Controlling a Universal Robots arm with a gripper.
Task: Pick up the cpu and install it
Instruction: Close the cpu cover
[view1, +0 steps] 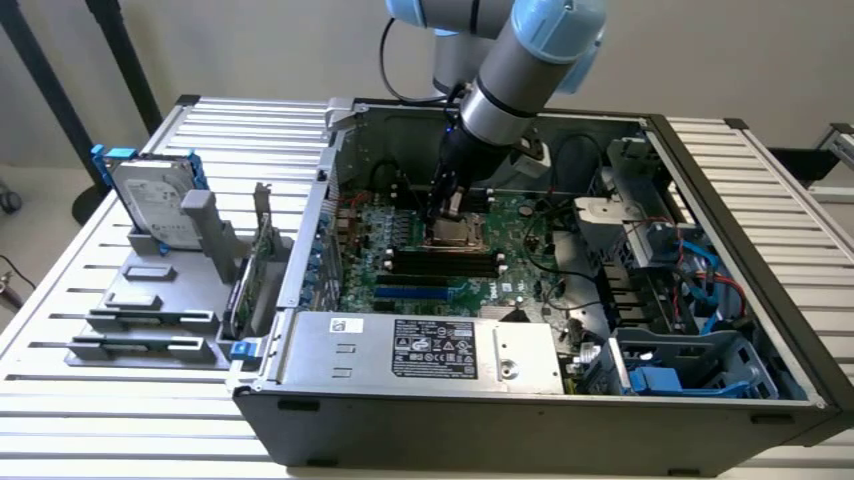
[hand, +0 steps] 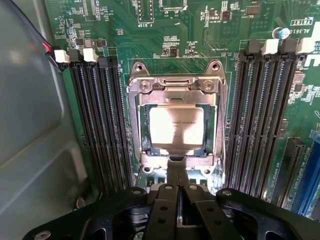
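We see the gripper (hand: 178, 176) with its two fingers pressed together, pinching nothing that we can make out. Their joined tips are at the rim of the CPU socket (hand: 134, 120), at the middle of one side of its metal frame; we cannot tell whether they touch it.

The cpu (hand: 176, 125) lies flat inside that socket, silver top up and edges square with the frame, just beyond the fingertips and straight ahead of them. Being square, it has no long axis to speak of, and as far as we can judge it lies level in the socket. We take it that the chip is already seated and not held.

Banks of empty memory slots (hand: 97, 125) run along both flanks of the socket. The socket sits on the green motherboard (hand: 200, 30) inside the open computer case (view1: 534, 410). Well away from the socket, outside the case, a hard drive (view1: 147, 195) in a blue frame stands on a grey rack (view1: 140, 335).
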